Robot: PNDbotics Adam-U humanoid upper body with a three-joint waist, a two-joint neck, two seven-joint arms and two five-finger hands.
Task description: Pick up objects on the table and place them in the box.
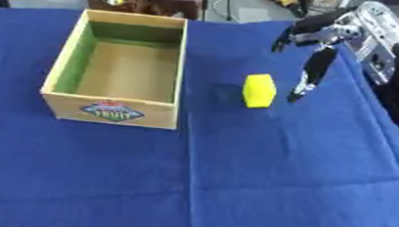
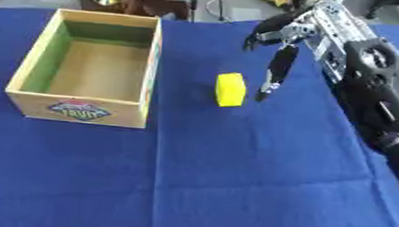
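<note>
One wooden box (image 1: 115, 69), open top, sits on the blue tablecloth (image 1: 233, 186) at about 10 o'clock from table centre. Inside walls look green on the left and far sides, floor bare wood, nothing visible in it. One printed label (image 1: 111, 111) on its near face, large word reads FRUIT.

One yellow block (image 1: 259, 90), the only loose item on the cloth. It stands at about 1 o'clock from centre, at 3 o'clock from the box, well apart from the box wall.

One robot hand in view: right hand (image 2: 280, 39), coming in from about 3 o'clock. Fingers spread apart and pointing down, holding nothing. One long finger (image 1: 312, 75) hangs lowest, tip just beside the block at the block's 3 o'clock; can't tell if the tip touches the cloth. No contact with the block seen. Shorter fingers splay toward 8–9 o'clock above the cloth.

View differences: right eye view shows much more of the right forearm (image 2: 380, 90), black with silver parts, running down the right edge toward 4 o'clock; left eye view cuts it off near the wrist. Left eye view shows more cloth at 9 o'clock of the box.

Left hand shows in neither view.

Past the far table edge at 12 o'clock: one brown crate (image 1: 136, 2) with mixed clutter, contents unclear.
</note>
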